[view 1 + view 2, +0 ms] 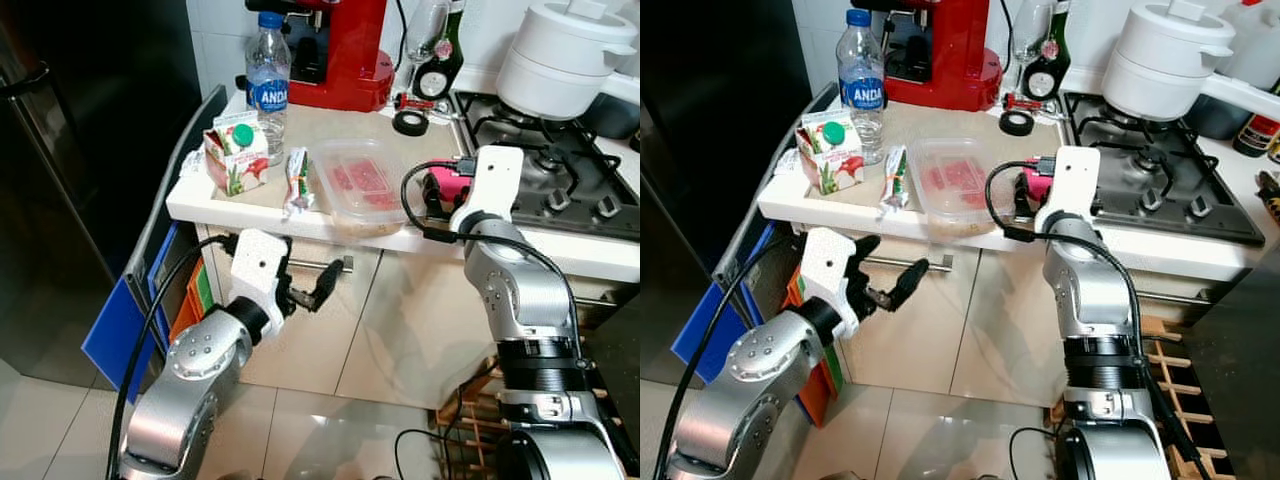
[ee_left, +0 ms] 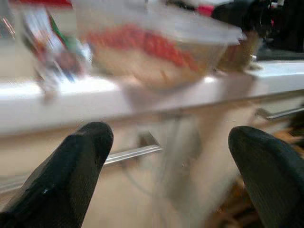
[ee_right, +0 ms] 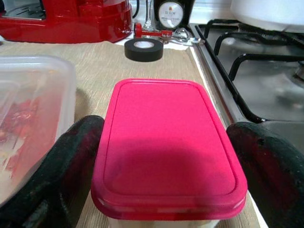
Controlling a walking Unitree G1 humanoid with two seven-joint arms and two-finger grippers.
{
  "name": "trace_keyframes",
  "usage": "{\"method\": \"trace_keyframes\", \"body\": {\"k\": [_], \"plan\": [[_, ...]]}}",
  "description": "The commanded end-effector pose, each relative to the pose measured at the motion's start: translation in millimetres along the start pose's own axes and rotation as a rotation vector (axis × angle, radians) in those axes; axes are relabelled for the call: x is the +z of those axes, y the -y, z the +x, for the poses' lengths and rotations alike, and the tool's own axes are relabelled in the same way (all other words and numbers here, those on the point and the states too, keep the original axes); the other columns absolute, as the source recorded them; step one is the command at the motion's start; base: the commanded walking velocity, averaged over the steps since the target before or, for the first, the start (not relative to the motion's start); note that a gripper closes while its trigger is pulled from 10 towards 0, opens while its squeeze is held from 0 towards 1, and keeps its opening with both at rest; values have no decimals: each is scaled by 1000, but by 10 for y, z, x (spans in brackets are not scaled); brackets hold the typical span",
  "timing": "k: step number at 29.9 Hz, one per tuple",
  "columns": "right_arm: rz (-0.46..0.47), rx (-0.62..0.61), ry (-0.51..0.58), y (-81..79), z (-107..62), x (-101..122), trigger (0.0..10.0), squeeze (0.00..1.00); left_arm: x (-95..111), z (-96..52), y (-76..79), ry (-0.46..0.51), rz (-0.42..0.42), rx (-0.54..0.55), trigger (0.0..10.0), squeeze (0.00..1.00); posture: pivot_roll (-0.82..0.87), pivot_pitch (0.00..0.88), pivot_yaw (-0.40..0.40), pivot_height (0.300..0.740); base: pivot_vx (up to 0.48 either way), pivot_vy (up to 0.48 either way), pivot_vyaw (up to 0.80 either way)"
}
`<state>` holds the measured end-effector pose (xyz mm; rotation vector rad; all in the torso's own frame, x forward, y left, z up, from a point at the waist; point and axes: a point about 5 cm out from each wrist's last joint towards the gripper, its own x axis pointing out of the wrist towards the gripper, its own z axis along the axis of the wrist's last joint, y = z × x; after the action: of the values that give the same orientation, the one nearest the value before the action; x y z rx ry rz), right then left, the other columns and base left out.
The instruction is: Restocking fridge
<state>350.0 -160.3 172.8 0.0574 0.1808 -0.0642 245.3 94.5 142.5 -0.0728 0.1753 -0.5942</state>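
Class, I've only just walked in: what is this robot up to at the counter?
The right pincer has its open fingers on either side of a pink-lidded container on the counter, beside the hob, not yet gripping it. The left pincer hangs open below the counter edge, holding nothing. A clear tub, carton and water bottle wait on the counter.

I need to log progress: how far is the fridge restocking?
Nothing looks stored yet. The bottle, carton, packet and clear tub sit on the counter. In hand: the right claw straddles the pink-lidded box, fingers open. The left claw waits below the counter, open.
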Motion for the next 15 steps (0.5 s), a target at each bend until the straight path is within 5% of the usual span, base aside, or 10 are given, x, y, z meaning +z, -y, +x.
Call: {"method": "trace_keyframes", "body": {"k": [1,10,11,12,13,15], "plan": [[7,7,-97,4,19,-161,10000,31,59,25,63,-3,-52,-36,10000,0,53,0,-69,740,0,0,0],[30,17,-126,43,38,-154,9843,35,138,22,106,7,-29,-73,10000,0,53,0,-72,740,0,0,0],[28,20,-124,43,40,-146,6863,35,159,25,112,5,-69,-76,10000,0,54,0,-73,740,0,0,0],[28,20,-124,43,40,-146,6863,35,159,25,112,5,-69,-76,10000,0,54,0,-73,740,0,0,0],[27,28,-114,36,42,-130,0,35,191,35,116,13,-151,-77,10000,0,55,0,-72,740,0,0,0],[25,33,-109,32,43,-121,0,35,210,45,111,20,-223,-74,10000,0,54,0,-72,740,0,0,0]]}}
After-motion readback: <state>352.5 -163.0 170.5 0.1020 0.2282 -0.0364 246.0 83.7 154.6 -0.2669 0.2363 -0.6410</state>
